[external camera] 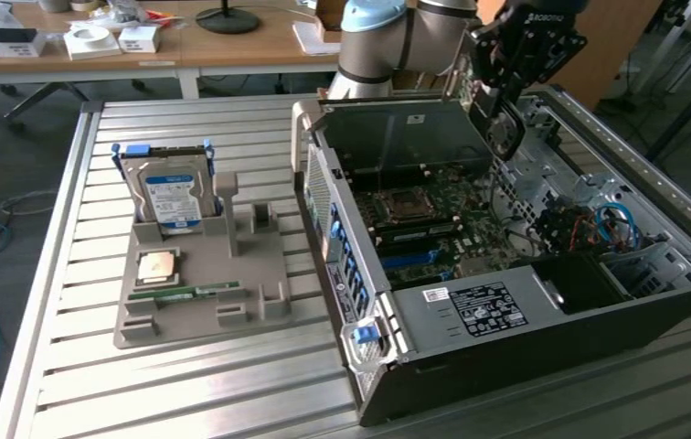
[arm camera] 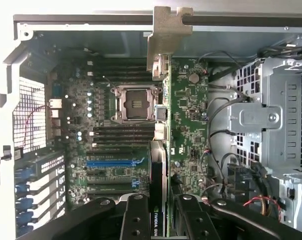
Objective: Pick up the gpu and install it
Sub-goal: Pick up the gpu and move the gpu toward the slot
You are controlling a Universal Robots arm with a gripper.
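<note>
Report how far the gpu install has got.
Done: the gpu is picked up, with the gripper shut on it. In hand: the card hangs edge-on above the motherboard of the open computer case. Left: seating it. It is not yet in a slot, and the blue slot is bare.

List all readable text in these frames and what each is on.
"ROBOTIQ": on the body of the gripper, exterior view.
"NVIDIA QUA", cut off at the picture's edge: on the gpu, wrist view.
White label on the computer case: print too small to read.
Blue label on the hard drive: too small to read.
</note>
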